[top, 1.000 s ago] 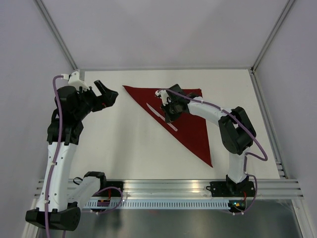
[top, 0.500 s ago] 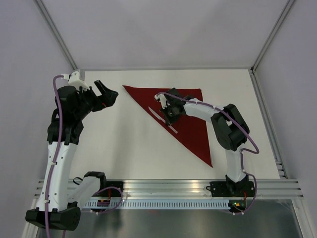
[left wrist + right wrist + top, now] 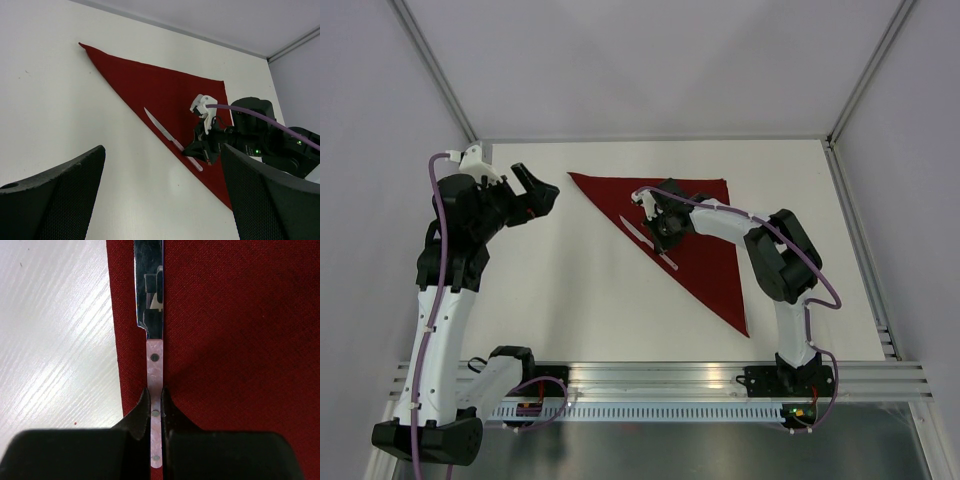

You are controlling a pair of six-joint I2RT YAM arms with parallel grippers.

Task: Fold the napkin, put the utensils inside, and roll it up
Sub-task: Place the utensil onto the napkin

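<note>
A slim table knife (image 3: 155, 365) with a pale pink riveted handle and a mirror-bright blade is pinched by its handle between the black fingers (image 3: 142, 412) of the right pincer (image 3: 660, 236). The jaws are drawn almost together, with only the handle's width between them. The knife is seen lying on a plain maroon cloth napkin (image 3: 712, 268), which is folded into a triangle. It is lined up just inside the long diagonal edge and parallel to it, with the blade pointed away from the pincer toward the cloth's far left corner. The napkin is spread flat on a white table (image 3: 580, 290). Well apart to the left, the left pincer (image 3: 535, 188) is held above the table, its jaws spread wide and nothing gripped.
</note>
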